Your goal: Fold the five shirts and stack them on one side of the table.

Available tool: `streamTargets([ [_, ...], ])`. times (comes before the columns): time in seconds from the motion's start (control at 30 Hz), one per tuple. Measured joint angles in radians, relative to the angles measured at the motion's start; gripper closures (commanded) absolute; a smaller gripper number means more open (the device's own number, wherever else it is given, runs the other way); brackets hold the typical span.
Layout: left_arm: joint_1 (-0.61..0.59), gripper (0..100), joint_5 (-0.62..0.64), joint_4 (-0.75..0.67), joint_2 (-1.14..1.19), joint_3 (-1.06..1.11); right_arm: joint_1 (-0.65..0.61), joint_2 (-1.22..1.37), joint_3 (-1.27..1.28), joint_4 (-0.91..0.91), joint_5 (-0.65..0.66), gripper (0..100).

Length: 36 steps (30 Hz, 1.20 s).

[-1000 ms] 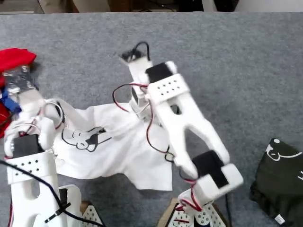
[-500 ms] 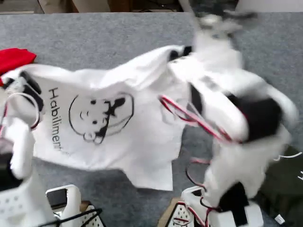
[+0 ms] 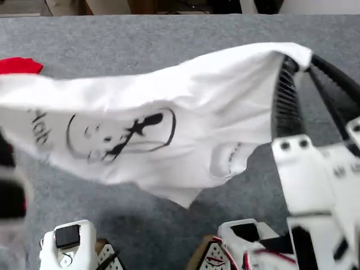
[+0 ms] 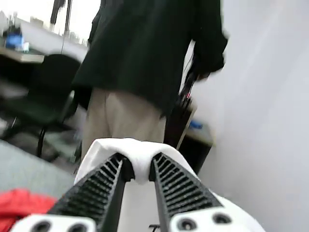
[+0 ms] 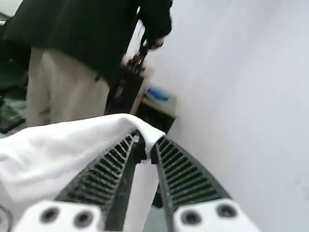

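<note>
The left gripper [image 4: 140,166] is clamped on a bunched fold of the white shirt [image 3: 169,112]. The right gripper [image 5: 147,147] is clamped on another edge. The shirt hangs spread between them, print facing up, above the grey table [image 3: 140,34]. A red garment [image 3: 19,65] lies near the table's left edge.

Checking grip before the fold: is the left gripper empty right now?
No, the left gripper has a fold of the white shirt pinched between its fingers.
</note>
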Motion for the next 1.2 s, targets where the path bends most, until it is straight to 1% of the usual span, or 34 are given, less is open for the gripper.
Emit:
streamTargets([
  [0.1, 0.0, 98, -0.011, 0.003, 0.0, -0.048, 0.005, -0.037, -0.002, -0.044, 0.051, 98.3],
  [0.27, 0.0, 98, -0.049, 0.005, 0.0, -0.061, 0.083, -0.066, -0.011, -0.129, 0.091, 99.2],
  [0.63, 0.0, 98, -0.063, 0.011, 0.0, -0.063, 0.173, -0.066, -0.009, -0.16, 0.095, 99.2],
  [0.77, 0.0, 98, -0.063, 0.011, 0.0, -0.063, 0.212, -0.068, 0.011, -0.201, 0.143, 99.2],
  [0.87, 0.0, 98, -0.063, 0.014, 0.0, -0.063, 0.218, -0.069, 0.011, -0.215, 0.178, 99.2],
  [1.0, 0.0, 98, -0.063, 0.058, 0.0, -0.035, 0.221, -0.069, 0.011, -0.218, 0.212, 99.2],
  [1.2, 0.0, 98, -0.063, 0.147, 0.0, 0.086, 0.221, -0.069, 0.011, -0.218, 0.242, 99.2],
])
